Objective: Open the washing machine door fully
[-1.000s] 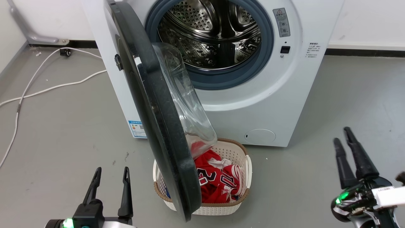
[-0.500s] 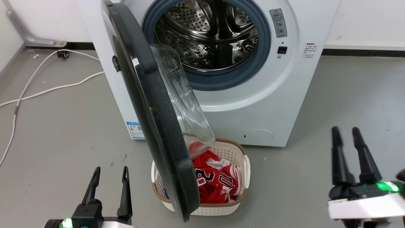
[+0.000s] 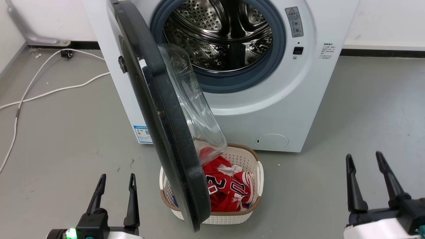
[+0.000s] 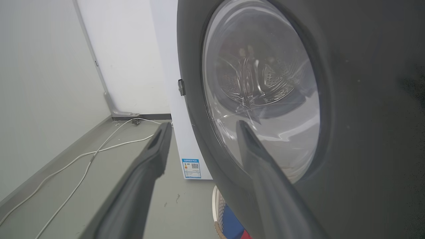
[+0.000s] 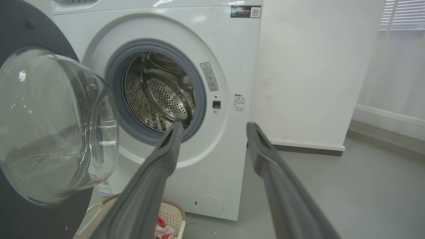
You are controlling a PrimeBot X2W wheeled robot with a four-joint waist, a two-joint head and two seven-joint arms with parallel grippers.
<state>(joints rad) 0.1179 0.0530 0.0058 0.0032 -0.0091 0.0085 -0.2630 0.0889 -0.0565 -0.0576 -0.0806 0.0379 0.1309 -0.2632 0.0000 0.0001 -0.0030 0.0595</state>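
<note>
The washing machine door (image 3: 159,109) stands swung out on its left hinge, roughly square to the white machine front, its black rim edge-on and its clear glass bowl (image 3: 196,106) bulging right. The left wrist view faces the door's outer side (image 4: 348,99); the right wrist view shows the glass bowl (image 5: 53,126) at left. The steel drum (image 3: 219,33) lies exposed. My left gripper (image 3: 116,181) is open at the lower left, clear of the door. My right gripper (image 3: 363,159) is open at the lower right, holding nothing.
A white laundry basket (image 3: 249,212) with red clothes (image 3: 229,189) sits on the grey floor under the door's lower edge. White cables (image 3: 49,89) trail across the floor at left. A wall runs behind the machine (image 3: 298,99).
My right gripper has turned nearly in place, its fingers turning to point straight up the view. The door and left gripper stay where they were.
</note>
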